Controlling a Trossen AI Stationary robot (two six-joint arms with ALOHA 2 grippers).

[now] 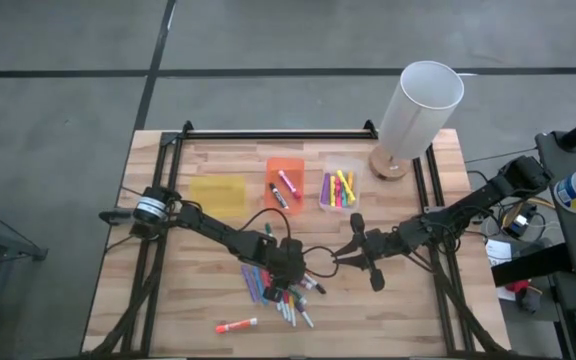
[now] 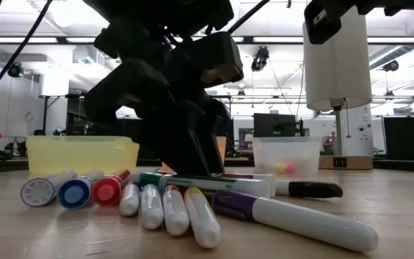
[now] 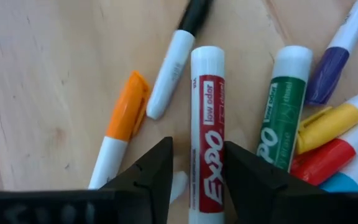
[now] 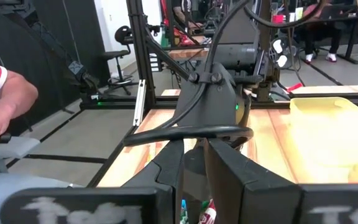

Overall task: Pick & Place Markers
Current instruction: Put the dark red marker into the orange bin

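Note:
A pile of markers (image 1: 280, 290) lies on the wooden table near its front edge. My left gripper (image 1: 290, 268) points steeply down into the pile. In the left wrist view it (image 3: 197, 168) is open, with one finger on each side of a red-labelled white marker (image 3: 207, 112) that lies flat on the wood. A green-labelled marker (image 3: 284, 106) and an orange-capped one (image 3: 126, 112) lie beside it. My right gripper (image 1: 340, 255) hangs level above the table, right of the pile. Its fingers (image 4: 194, 180) stand a narrow gap apart with a black cable between them. My left gripper comes at the red-labelled marker from above, its fingers across the barrel (image 3: 209, 180). Bare wood shows between one finger (image 3: 160, 168) and the barrel. The other finger (image 3: 238, 171) stands right at the barrel's edge; I cannot tell whether it touches. The marker lies flat.
Three bins stand in a row farther back: yellow (image 1: 218, 192), orange (image 1: 285, 183) and clear (image 1: 340, 188), the last two with markers inside. A white cylinder on a round wooden base (image 1: 423, 110) stands at the far right. A lone marker (image 1: 236, 325) lies near the front edge.

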